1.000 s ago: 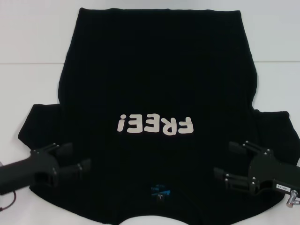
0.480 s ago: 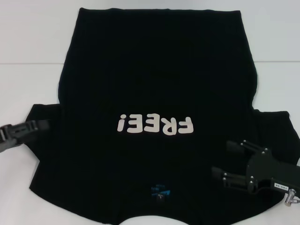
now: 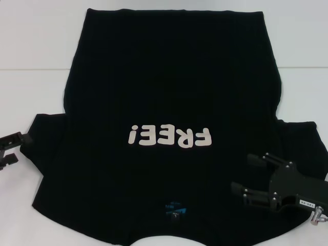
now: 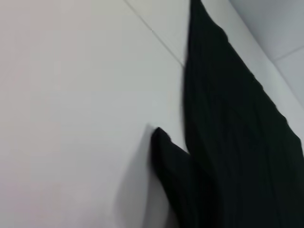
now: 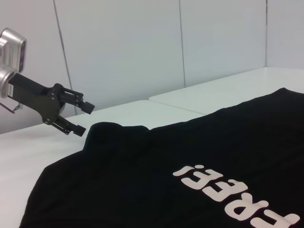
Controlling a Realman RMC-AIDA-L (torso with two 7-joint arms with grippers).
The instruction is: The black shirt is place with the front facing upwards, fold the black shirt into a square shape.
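Left tool (image 3: 15, 148) (image 3: 246, 177) at shirt (image 3: 174, 92) edge, right tool over shirt

The black shirt (image 3: 174, 77) is soft matt cloth, lying almost smooth, with faint lengthwise creases showing in the left wrist view. Its off-white lettering (image 3: 170, 137) looks flat and smooth — a print on the cloth. The table (image 3: 36, 41) is a smooth white surface with a dull sheen. The right hand (image 3: 248, 175) and left hand (image 3: 18, 146) are matt black, hard-looking — the right one has small bright metal screws.
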